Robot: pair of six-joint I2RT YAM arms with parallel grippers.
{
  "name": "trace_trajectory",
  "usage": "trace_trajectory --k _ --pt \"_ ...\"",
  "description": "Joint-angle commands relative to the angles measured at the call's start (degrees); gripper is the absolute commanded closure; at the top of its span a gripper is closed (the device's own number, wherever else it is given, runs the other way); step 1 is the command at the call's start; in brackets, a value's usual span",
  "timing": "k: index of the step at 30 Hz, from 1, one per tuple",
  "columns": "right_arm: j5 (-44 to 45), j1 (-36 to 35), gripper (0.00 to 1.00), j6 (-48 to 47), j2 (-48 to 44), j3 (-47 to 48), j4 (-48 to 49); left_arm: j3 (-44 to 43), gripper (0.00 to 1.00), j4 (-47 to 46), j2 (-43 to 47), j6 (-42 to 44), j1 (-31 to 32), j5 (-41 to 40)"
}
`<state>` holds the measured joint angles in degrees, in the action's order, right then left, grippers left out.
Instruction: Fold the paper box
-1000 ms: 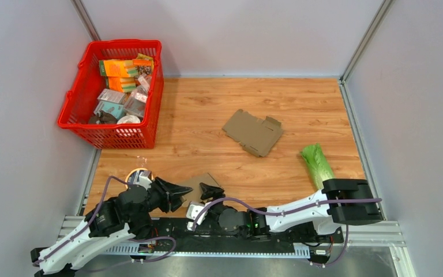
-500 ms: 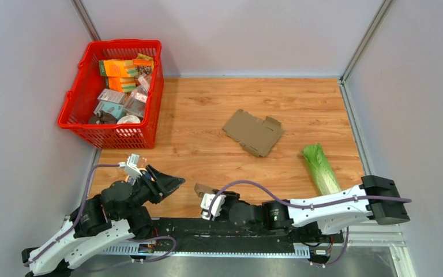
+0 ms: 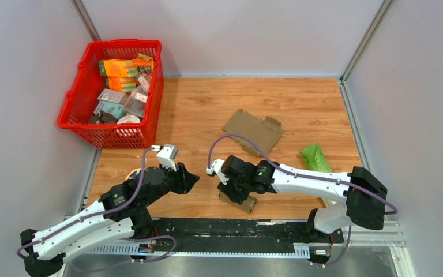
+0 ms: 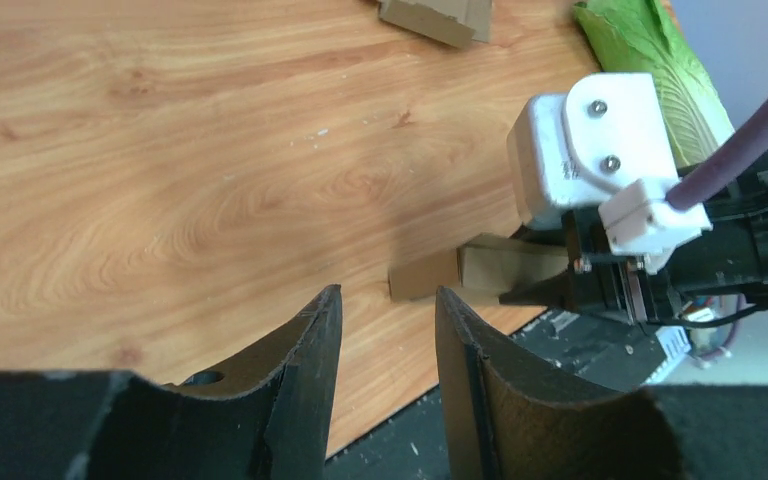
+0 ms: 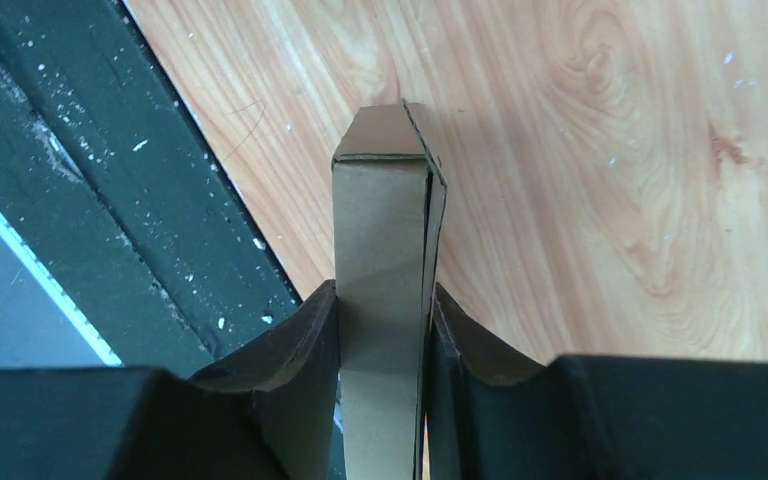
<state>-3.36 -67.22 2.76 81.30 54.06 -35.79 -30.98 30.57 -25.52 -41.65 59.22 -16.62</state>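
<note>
Two claws, one box blank in play; notes below.

step: mid-fold, by my read; the right claw [image 5: 382, 330] holds a partly folded paper box [image 5: 385, 300] on edge near the front of the table [image 3: 207, 109]; panels look doubled over, box not fully erected yet
right claw: clamped on the paper box; right wrist view shows both fingers pressed against the cardboard faces, with the box tip sticking out past them above the wood
left claw: [image 4: 385, 345] apart, nothing between the fingers; hovers just beside the box, pointed at its free end; not touching it, per the left wrist view
box location: front centre of the table, near the black rail [image 3: 225, 228] at the near edge; lower corner seems to be at or near the wood, cannot tell contact from the top view
second blank: another flat cardboard piece [image 3: 254, 131] lies well apart, mid-table; untouched
clutter: red basket [image 3: 72, 112] of packaged goods far left; lettuce [image 3: 316, 158] on the right, partly behind the right arm; neither is in the way
next move: probably left claw closes in on the free flap or edge while the right keeps the body pinned; needs the left fingers lined up with the thin edge, since the gap is narrow
risk: thin card may buckle or slip if pulled off-axis; judgement only
</note>
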Motion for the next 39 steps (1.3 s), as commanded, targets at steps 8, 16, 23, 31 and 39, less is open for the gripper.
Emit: trace_trajectory --k 8,16,23,31,39 --pt "-3.85 0.16 0.73 0.75 0.53 -0.27 5.29 9.18 0.54 -32.48 -8.04 10.97 0.02 8.0" --pt "-4.99 0.25 0.76 0.4 0.44 -0.45 9.33 9.45 0.57 -36.8 -14.91 15.28 0.02 16.36" --pt "-6.57 0.25 0.77 -0.13 0.97 -0.98 10.65 10.15 0.59 -35.57 -15.18 18.18 -0.42 16.0" --pt "-8.25 0.16 0.78 -0.74 0.44 -1.59 11.44 10.33 0.59 -36.1 -17.72 21.26 -2.18 20.4" --pt "-7.37 0.25 0.78 -0.75 0.36 -2.38 11.27 11.99 0.6 -33.82 -15.97 19.78 -2.88 19.79"
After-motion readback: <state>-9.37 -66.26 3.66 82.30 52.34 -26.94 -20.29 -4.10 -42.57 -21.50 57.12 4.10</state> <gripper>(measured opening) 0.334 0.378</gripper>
